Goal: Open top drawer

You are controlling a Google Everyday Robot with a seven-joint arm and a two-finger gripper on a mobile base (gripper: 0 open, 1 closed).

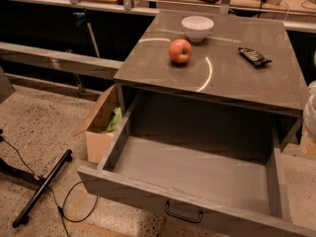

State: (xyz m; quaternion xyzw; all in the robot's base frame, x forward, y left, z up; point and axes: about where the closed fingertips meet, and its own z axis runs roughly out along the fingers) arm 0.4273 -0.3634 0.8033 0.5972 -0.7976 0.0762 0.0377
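Camera view: top drawer [197, 174] stands pulled far out below the bench [237, 83] front edge, loop handle [183, 214] centred. End effector [310, 143] sits at the view's right margin, beside the drawer's right side; grip state cannot be told. Apple [180, 51] and white bowl [197, 27] lie toward the bench's rear edge.

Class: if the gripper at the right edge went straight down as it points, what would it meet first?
Likely the floor just right of the open top drawer. The gripper is mostly out of frame, so depth is uncertain.
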